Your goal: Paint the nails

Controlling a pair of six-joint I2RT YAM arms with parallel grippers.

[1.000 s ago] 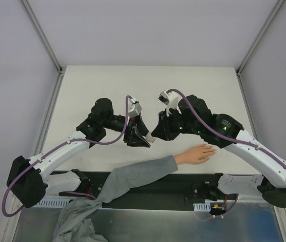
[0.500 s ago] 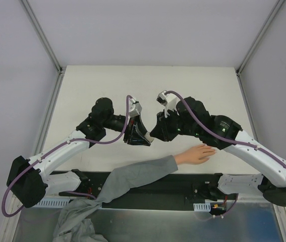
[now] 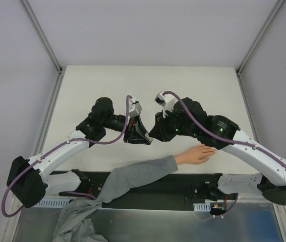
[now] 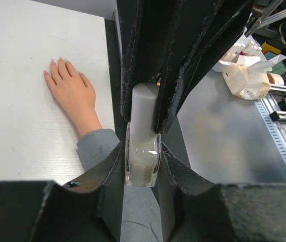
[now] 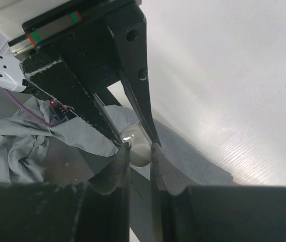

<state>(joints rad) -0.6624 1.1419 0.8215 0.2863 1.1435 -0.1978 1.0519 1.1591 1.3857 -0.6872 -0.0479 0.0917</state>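
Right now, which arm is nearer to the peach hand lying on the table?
Right. The right arm passes just beyond the hand, close to its fingers. The left arm lies away on the hand's wrist side, beyond the grey sleeve.

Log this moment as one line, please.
left hand: shut on bottle | right hand: shut on cap | nails: on table, apart from both
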